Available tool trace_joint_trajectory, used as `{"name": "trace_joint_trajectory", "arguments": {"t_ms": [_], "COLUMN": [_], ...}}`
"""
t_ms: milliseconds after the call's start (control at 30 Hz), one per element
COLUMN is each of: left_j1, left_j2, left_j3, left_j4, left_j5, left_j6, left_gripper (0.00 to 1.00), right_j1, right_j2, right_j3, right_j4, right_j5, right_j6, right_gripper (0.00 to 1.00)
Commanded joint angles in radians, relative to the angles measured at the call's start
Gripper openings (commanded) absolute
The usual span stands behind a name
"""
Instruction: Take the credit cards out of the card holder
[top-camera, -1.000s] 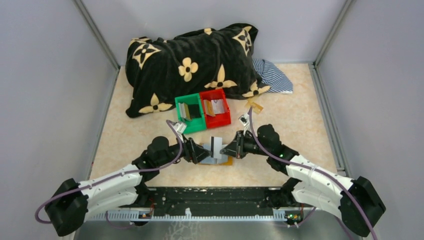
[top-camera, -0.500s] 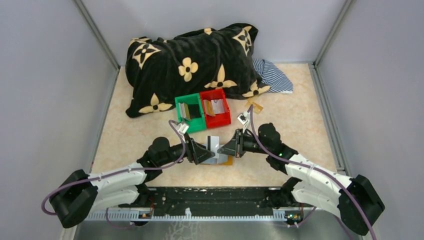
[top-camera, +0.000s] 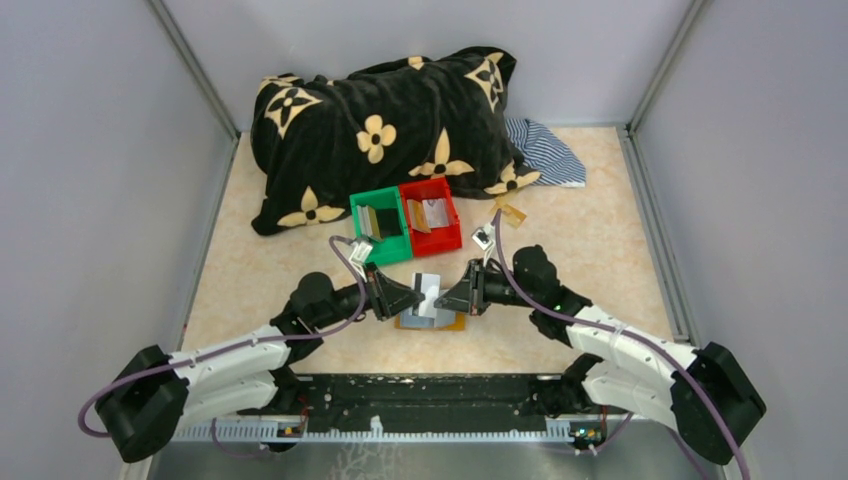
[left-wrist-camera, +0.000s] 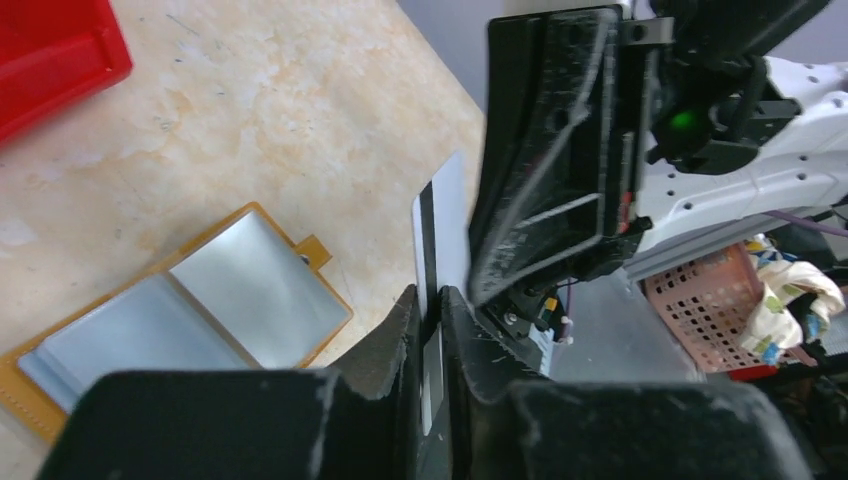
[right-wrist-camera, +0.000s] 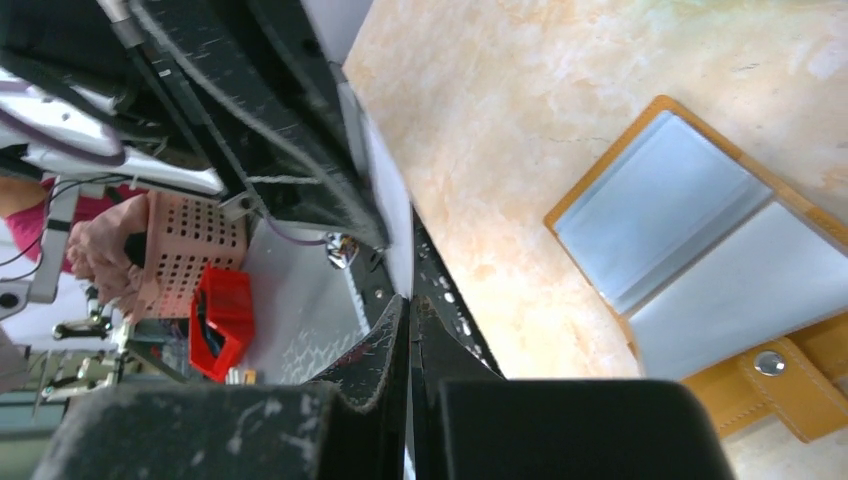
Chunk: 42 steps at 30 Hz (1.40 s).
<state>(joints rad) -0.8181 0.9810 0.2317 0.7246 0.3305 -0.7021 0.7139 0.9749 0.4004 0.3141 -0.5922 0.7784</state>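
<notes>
The card holder (top-camera: 443, 322) lies open and flat on the table, tan with grey inner pockets (left-wrist-camera: 190, 310), its strap tab showing (right-wrist-camera: 770, 365). Well above it a silvery credit card (top-camera: 428, 287) with a dark stripe (left-wrist-camera: 440, 230) is held on edge between both arms. My left gripper (top-camera: 412, 294) has its jaws pressed on the card's left end (left-wrist-camera: 432, 300). My right gripper (top-camera: 446, 295) is shut on the card's other end (right-wrist-camera: 410, 305). More cards lie in the green bin (top-camera: 363, 206) and the red bin (top-camera: 450, 237).
A black pillow with yellow flowers (top-camera: 380, 130) fills the back, with a striped cloth (top-camera: 548, 150) to its right. The two bins stand side by side just behind the card holder. A small tan scrap (top-camera: 510, 212) lies right of the red bin.
My left gripper moved right toward the card and closed its jaws on it. The right gripper kept its hold, and the card shifted slightly up and to the left.
</notes>
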Motion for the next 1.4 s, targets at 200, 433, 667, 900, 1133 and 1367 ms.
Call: {"name": "trace_joint_trajectory", "arguments": {"t_ms": [200,433,667,900,1133,1367], "left_j1": [0.002,0.073,0.181,0.213,0.221,0.227], "left_j2": [0.008,0.169,0.388,0.637,0.809,0.923], "left_j3": [0.051,0.315,0.498,0.730,0.897,1.001], "left_j4": [-0.050,-0.350,-0.353,-0.424,-0.454,-0.544], "left_j5": [-0.014,-0.119,-0.168,-0.222,-0.289,-0.369], "left_j6": [0.014,0.064,0.022,0.030,-0.004,-0.015], "left_gripper": [0.00,0.00,0.00,0.00,0.00,0.00], "right_j1": [-0.003,-0.006,-0.062,-0.099,-0.129,-0.144], "right_j2": [0.031,-0.068,-0.118,-0.113,-0.114,-0.122], "right_j3": [0.006,0.028,0.004,-0.029,-0.054,-0.073], "right_j4": [0.102,-0.071,-0.149,-0.121,-0.107,-0.109], "right_j5": [0.003,0.166,0.193,0.157,0.136,0.134], "right_j6": [0.000,-0.117,-0.145,-0.151,-0.149,-0.155], "right_gripper": [0.00,0.15,0.15,0.15,0.15,0.15]}}
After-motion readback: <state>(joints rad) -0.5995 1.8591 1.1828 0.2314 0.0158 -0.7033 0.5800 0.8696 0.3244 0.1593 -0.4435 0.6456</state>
